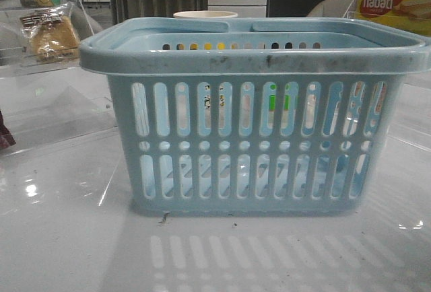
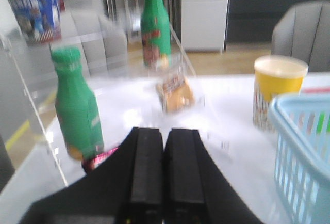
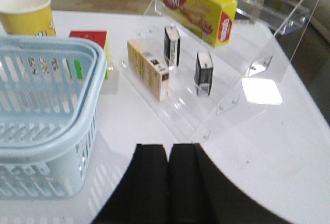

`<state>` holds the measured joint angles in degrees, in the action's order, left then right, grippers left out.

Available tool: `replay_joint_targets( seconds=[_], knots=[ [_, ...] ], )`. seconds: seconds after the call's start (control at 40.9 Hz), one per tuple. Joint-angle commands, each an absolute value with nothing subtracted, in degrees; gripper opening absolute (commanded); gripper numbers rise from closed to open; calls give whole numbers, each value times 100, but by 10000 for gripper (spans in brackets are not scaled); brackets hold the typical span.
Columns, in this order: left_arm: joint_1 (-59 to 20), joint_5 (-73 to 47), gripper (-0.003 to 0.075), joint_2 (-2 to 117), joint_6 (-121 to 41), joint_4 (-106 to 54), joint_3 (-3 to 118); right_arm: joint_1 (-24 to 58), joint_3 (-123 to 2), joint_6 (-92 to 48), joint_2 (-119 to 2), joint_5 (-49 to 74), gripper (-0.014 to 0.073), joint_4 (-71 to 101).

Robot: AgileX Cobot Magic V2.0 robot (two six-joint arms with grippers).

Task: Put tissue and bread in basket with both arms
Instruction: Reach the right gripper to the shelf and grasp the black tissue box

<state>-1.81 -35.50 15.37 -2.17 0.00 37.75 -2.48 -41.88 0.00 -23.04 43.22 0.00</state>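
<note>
The light blue basket (image 1: 256,60) fills the middle of the front view, and nothing shows inside it. The bread (image 1: 50,36), golden-brown in a clear wrapper, sits on a clear shelf at the far left. In the left wrist view the bread (image 2: 176,92) lies ahead of my left gripper (image 2: 165,131), which is shut and empty, well short of it. Two small dark tissue packs (image 3: 171,46) (image 3: 204,73) stand upright on a clear acrylic stand. My right gripper (image 3: 168,147) is shut and empty, in front of that stand, beside the basket (image 3: 95,87). Neither gripper shows in the front view.
Two green bottles (image 2: 77,108) (image 2: 155,22) stand to the left of the bread. A yellow cup (image 2: 278,90) stands behind the basket. The stand (image 3: 247,43) also holds a beige box (image 3: 148,69) and a yellow nabati box (image 3: 198,7). A red-and-green box (image 3: 93,43) lies by the basket.
</note>
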Motion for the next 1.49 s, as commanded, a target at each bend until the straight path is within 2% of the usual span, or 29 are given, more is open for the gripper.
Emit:
replay_joint_targets(
  seconds=[0.0, 0.244, 0.317, 0.391, 0.488, 0.537, 0.611, 0.806, 1.172, 1.465],
  knots=[
    [-184, -3274, 92, 1681, -165, 0, 3726, -240, -4373, 0, -2614, 4191, 29, -57],
    [-184, -3225, 93, 1681, -165, -102, 3243, -240, -4368, 0, -3090, 4509, 32, -57],
    [-184, -3261, 120, 1694, -165, -114, 3232, -240, -4368, 0, -3211, 4545, 73, -57],
    [-184, -3261, 221, 1716, -165, -114, 3232, -240, -4368, 0, -3320, 4550, 206, -57],
    [-184, -3249, 421, 1720, -165, -114, 3232, -240, -4368, 0, -3490, 4490, 428, -101],
    [-184, -3249, 504, 1730, -165, -114, 3232, -245, -4368, 0, -3561, 4451, 506, -175],
    [-184, -3249, 564, 1800, -186, -104, 3243, -250, -4375, 0, -3729, 4331, 556, -391],
    [-316, -3458, 562, 2235, -325, -104, 3597, -378, -4716, 377, -4520, 4228, 552, -720],
    [-1334, -3820, 562, 3066, -600, -104, 4076, -1110, -6282, 371, -6909, 3967, 552, -355],
    [-1431, -3800, 561, 3091, -600, -104, 4076, -1133, -7682, 0, -8731, 4303, 552, 0]
  ],
)
